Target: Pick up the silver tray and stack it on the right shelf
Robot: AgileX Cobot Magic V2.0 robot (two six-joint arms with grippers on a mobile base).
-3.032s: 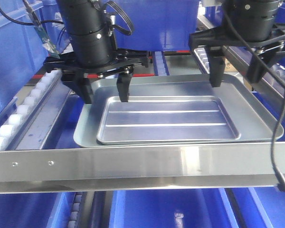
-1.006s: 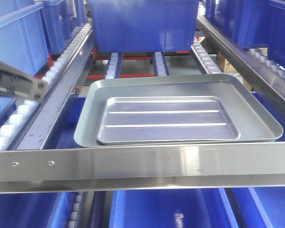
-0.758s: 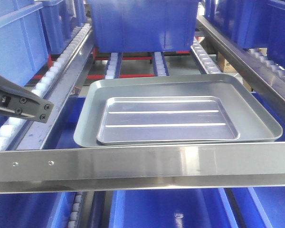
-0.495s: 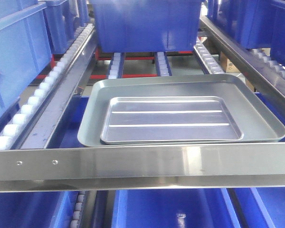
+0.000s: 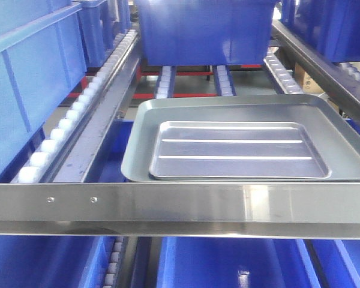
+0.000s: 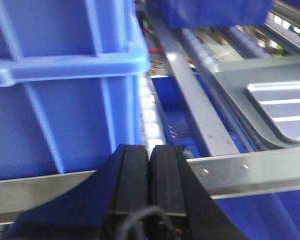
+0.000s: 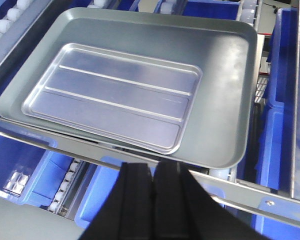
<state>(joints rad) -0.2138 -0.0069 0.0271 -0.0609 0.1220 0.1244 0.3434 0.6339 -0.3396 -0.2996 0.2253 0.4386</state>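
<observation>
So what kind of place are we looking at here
Probably a warehouse or factory storage area with flow racks. A steel roller rack with rows of white wheels carries blue plastic bins, and a silver tray lies nested in a larger grey tray behind the front crossbar.

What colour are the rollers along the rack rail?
White rollers, clearest in the front-facing view.
</observation>
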